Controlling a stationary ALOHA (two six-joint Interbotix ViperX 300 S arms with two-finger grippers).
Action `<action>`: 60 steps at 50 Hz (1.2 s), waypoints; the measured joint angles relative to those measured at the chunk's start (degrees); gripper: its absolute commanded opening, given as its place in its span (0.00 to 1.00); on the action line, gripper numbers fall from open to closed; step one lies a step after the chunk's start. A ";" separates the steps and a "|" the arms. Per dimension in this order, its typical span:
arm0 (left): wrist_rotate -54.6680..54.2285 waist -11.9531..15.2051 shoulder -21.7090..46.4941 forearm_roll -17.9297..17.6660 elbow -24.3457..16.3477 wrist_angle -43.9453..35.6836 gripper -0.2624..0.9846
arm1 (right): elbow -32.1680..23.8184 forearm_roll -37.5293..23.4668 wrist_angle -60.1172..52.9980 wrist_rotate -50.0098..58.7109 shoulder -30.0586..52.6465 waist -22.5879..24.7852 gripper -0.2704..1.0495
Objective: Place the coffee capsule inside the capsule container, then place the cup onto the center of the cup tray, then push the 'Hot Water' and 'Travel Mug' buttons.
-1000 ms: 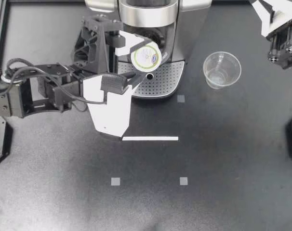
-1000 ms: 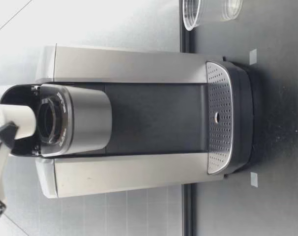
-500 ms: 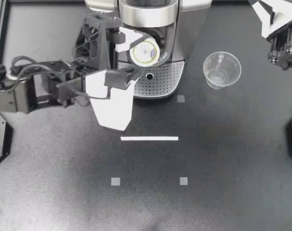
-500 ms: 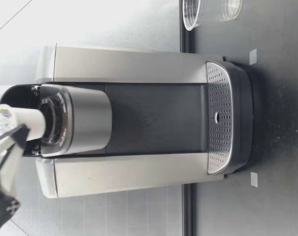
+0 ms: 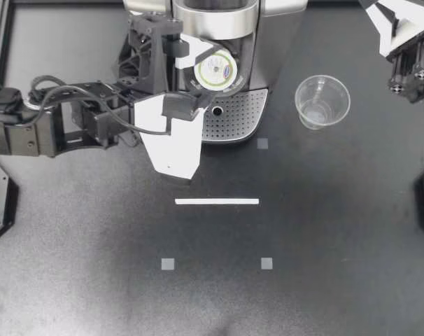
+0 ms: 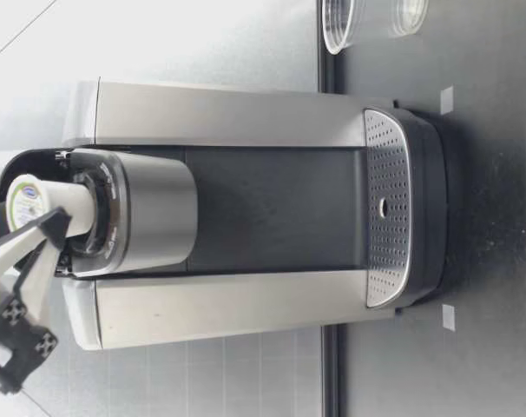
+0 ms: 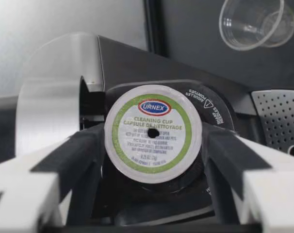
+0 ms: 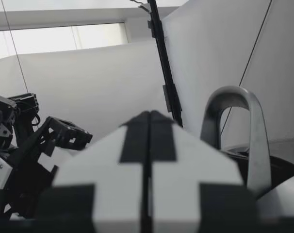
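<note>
Left claw: closed onto coffee capsule from both sides, holding it tilted at mouth of capsule container, front top of coffee machine. Right claw: fingers pressed together, empty, well right of machine. Cup upright on counter, just right of machine.

The coffee capsule lid carries an oval logo and small print inside a green ring; white lettering and a warning triangle mark the capsule container rim.
</note>
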 measured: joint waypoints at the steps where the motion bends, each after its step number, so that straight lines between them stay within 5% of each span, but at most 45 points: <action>1: 0.00 0.00 0.09 0.09 -0.09 0.00 0.64 | 0.00 0.00 -0.09 0.00 0.09 0.00 0.24; 8: -0.35 0.00 0.44 0.79 -0.09 0.09 0.78 | 0.00 0.00 -0.09 0.00 0.09 0.00 0.24; 60: -6.59 -1.32 0.26 4.75 1.32 2.37 0.84 | 0.35 0.09 0.00 0.00 0.35 0.00 0.24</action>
